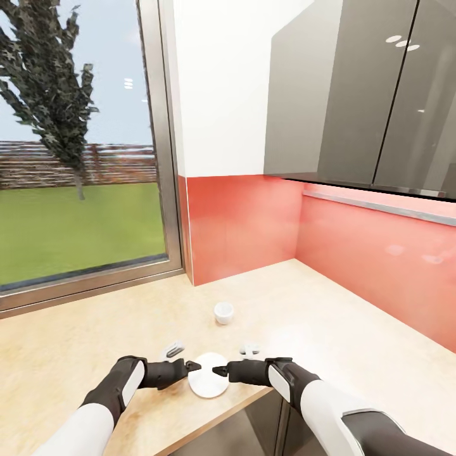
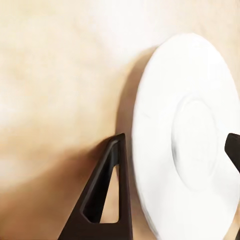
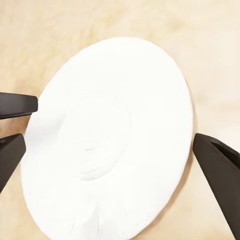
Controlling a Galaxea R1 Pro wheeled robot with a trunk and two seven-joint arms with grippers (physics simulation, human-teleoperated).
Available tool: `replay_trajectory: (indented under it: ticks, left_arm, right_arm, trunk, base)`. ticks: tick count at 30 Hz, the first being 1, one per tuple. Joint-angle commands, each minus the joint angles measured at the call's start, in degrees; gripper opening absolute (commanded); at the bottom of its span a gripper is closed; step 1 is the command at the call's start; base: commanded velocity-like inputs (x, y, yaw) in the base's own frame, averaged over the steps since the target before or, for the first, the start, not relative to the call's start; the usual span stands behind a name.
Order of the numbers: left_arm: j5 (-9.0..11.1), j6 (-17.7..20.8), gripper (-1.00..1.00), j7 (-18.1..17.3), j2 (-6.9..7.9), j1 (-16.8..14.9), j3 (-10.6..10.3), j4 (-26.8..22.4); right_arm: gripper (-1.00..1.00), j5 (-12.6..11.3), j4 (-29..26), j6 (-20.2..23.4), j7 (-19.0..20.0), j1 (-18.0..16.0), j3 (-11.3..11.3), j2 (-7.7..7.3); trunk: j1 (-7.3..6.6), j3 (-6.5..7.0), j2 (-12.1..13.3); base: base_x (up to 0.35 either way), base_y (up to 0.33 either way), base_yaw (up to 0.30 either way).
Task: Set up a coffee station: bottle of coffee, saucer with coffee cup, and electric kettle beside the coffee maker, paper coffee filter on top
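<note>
The white saucer (image 1: 208, 375) lies flat on the light tan kitchen countertop (image 1: 342, 342), close to its front edge. The small white coffee cup (image 1: 223, 312) stands on the counter a short way behind it, apart from it. My left gripper (image 1: 185, 361) and right gripper (image 1: 231, 362) come in from either side, tips just over the saucer. In the left wrist view the saucer (image 2: 190, 135) sits between that gripper's (image 2: 172, 165) open fingers. The right wrist view shows the saucer (image 3: 110, 150) centred between that gripper's (image 3: 112, 160) wide-open fingers, with nothing gripped.
A red backsplash (image 1: 253, 221) walls the counter corner behind and to the right. Grey upper cabinets (image 1: 354, 95) hang above it. A large window (image 1: 76, 158) runs along the left. The counter's front edge (image 1: 221, 415) passes just below the saucer.
</note>
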Motion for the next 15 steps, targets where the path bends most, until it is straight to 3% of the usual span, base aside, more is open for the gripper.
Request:
replay_trajectory:
  ticks: [1, 15]
  left_arm:
    - [-0.9, 0.5, 1.00, 0.2, -0.06, 0.0, 0.1, 0.2]
    - [-0.8, 0.6, 1.00, 0.2, -0.11, -0.1, 0.1, 0.2]
  right_arm:
    - [1.00, -0.1, 3.7, 0.7, -0.1, 0.0, 1.3, 0.00]
    - [1.00, -0.1, 3.7, 0.7, 0.0, 0.1, 1.2, 0.00]
  trunk:
    - [0.04, -0.06, 0.0]
    - [0.04, -0.06, 0.0]
  base:
    - [0.000, 0.000, 0.000]
    - [0.000, 0.000, 0.000]
